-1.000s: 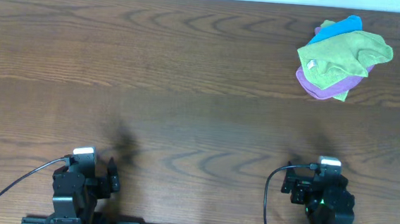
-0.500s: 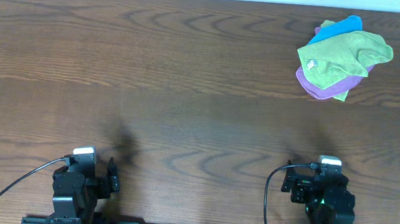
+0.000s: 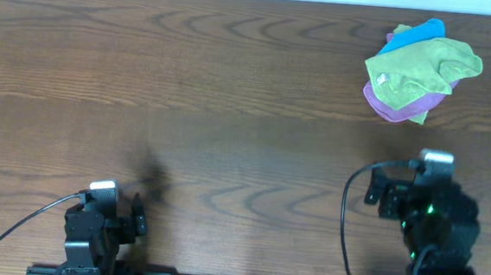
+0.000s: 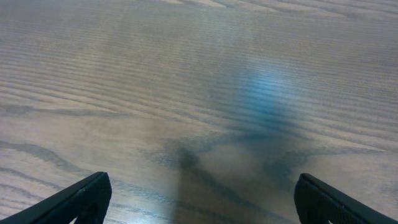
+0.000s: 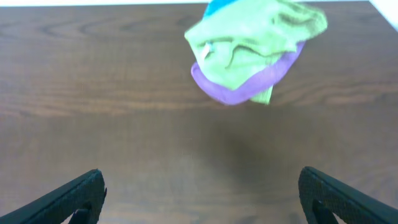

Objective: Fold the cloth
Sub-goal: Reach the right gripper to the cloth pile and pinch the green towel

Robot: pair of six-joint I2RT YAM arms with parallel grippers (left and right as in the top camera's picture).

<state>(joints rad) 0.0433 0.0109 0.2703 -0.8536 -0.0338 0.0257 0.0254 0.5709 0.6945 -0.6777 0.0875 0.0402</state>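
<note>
As seen from overhead, look far up at 1 o'clock on the desk for the cloth: lime green, crumpled, heaped on top of a purple cloth and touching a bright blue cloth at the pile's 12 o'clock edge. Note the white tag at the green one's 9 o'clock side. Wider than deep, running roughly from 8 o'clock to 2 o'clock. Not flat and not yet folded, so by the look of it no start made on the fold.

Now to the right gripper: spread wide, empty between the jaws, hanging over bare desk well short of the pile. Through its wrist camera, find the heap almost dead ahead at 12 o'clock, a touch toward 1, with the purple rim nearest and green on top. Clearly the nearer arm, and by a long way.

Over to the left gripper: also released, jaws out at the frame's corners, only wood grain and a soft shadow beneath. Parked near 7 o'clock of the desk, with the cloth far off toward its 2 o'clock, well apart.

Judging from that, call it a straight forward reach for the right side. Aim for the green layer alone, pinching above the purple rim. Worth watching: three cloths in contact, easy to snag two at once. Probably best to draw the green one out toward 9 o'clock onto open desk before attempting any fold.
</note>
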